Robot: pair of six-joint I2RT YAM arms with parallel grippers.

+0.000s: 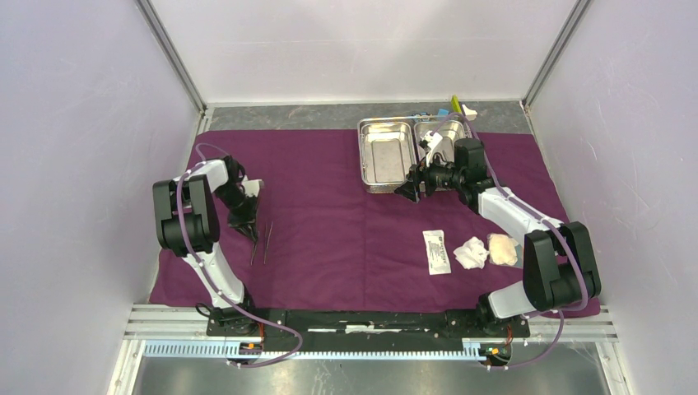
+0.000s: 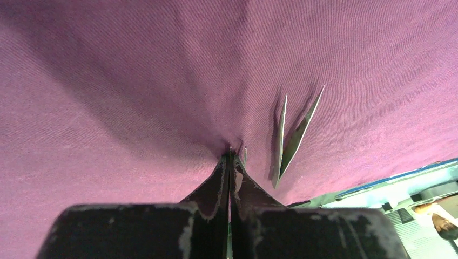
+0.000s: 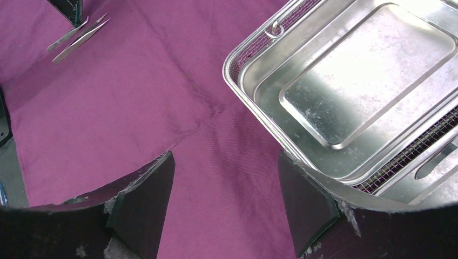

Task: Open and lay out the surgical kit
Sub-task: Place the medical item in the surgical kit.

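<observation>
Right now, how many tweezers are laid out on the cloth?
2. One pair of tweezers lies on the cloth's left part at the left hand's tips, the other just right of it. More may hide in the tray behind the right arm.

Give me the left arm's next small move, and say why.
Probably open the left fingers and lift slightly. They are shut with their tips pressed into the cloth, which puckers around them, and the tweezers lie flat alongside. Whether anything thin is pinched between them is unclear, so releasing first seems safest.
</observation>
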